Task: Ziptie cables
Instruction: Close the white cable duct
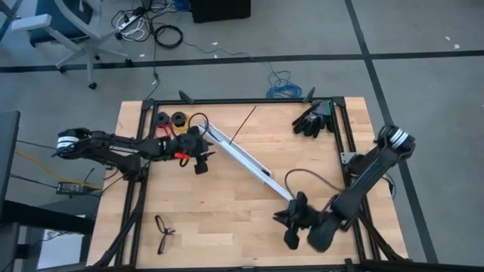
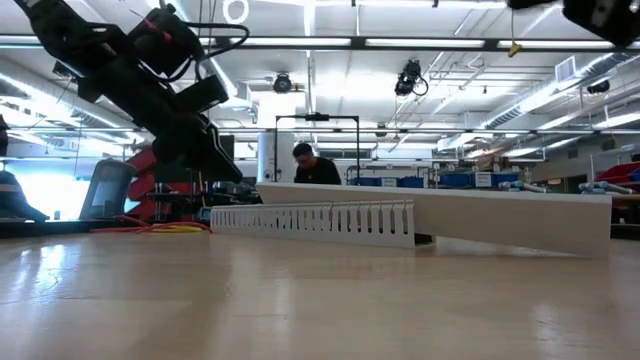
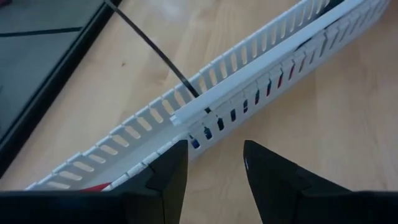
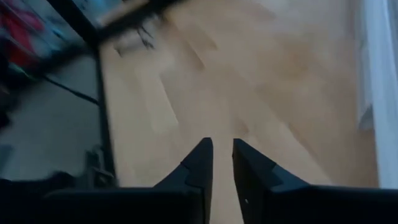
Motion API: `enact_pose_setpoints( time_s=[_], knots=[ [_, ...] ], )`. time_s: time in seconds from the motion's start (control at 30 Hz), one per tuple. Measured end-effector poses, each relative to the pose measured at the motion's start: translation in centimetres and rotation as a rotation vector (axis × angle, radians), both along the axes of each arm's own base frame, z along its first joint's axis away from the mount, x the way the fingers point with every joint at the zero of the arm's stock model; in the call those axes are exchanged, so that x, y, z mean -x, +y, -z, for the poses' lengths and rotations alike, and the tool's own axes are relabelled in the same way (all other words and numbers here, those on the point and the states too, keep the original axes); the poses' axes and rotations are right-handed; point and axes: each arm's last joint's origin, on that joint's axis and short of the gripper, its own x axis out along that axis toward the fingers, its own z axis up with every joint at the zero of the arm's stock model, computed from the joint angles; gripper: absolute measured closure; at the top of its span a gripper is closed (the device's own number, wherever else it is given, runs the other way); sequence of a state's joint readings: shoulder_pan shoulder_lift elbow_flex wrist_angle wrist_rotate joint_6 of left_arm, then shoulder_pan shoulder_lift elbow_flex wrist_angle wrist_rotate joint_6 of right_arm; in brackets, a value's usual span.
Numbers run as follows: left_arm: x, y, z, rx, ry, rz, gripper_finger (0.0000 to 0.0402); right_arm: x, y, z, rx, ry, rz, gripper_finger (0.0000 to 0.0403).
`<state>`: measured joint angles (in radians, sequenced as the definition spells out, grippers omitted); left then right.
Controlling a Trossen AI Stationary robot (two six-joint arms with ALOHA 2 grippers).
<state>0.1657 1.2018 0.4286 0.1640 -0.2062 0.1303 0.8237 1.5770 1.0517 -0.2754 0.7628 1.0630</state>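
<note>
A long white slotted rail and its plain white cover lie slantwise across the table's middle. The ziptie [image 1: 243,125], a thin black strip, runs from the far edge down to the rail, and its near part goes in under the cover. Of the cables, only bits of blue and red wire [image 3: 205,134] show, behind the rail's slots. My left gripper [image 3: 214,149] is open and stands just short of the rail's side near its far-left end [image 1: 200,160]. My right gripper [image 4: 222,144] hovers off the cover's near-right end [image 1: 289,227], with a narrow gap between its fingers and nothing in it.
Two black spools [image 1: 170,119] with a red and yellow wire lie behind my left gripper. Black gloves [image 1: 314,117] lie at the far right and a pair of glasses [image 1: 164,232] at the near left. A black frame [image 1: 242,100] edges the table. A person [image 2: 315,165] sits in the room beyond.
</note>
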Motion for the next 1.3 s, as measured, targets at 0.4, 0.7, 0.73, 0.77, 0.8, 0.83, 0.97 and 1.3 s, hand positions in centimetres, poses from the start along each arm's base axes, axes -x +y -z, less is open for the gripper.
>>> enact_pose_setpoints(
  time_s=[0.4, 0.7, 0.73, 0.77, 0.8, 0.83, 0.97, 1.3],
  knots=[
    [0.4, 0.9, 0.4, 0.068, 0.033, 0.051, 0.0234, -1.7, -1.3, 1.9, 0.277, 0.411, 0.224, 0.0375],
    [0.4, 0.9, 0.4, 0.071, 0.031, 0.051, 0.0234, -4.8, -3.1, 2.7, 0.285, 0.398, 0.129, 0.0263],
    [0.4, 0.9, 0.4, 0.072, 0.031, 0.051, 0.0234, -5.0, -3.5, 2.7, 0.290, 0.403, 0.136, 0.0250],
    [0.4, 0.9, 0.4, 0.077, 0.032, 0.047, 0.0234, -5.3, -3.9, 2.8, 0.291, 0.411, 0.143, 0.0238],
    [0.4, 0.9, 0.4, 0.080, 0.033, 0.045, 0.0234, -5.6, -4.3, 2.8, 0.287, 0.419, 0.148, 0.0228],
    [0.4, 0.9, 0.4, 0.085, 0.032, 0.042, 0.0234, -5.8, -4.8, 2.9, 0.282, 0.425, 0.153, 0.0219],
    [0.5, 0.9, 0.6, 0.093, 0.051, 0.039, 0.0234, -6.2, -6.6, 4.1, 0.276, 0.468, 0.184, 0.0200],
    [0.6, 0.9, 0.7, 0.082, 0.065, 0.021, 0.0234, -6.5, -9.9, 7.3, 0.175, 0.537, 0.201, 0.0212]
  ],
)
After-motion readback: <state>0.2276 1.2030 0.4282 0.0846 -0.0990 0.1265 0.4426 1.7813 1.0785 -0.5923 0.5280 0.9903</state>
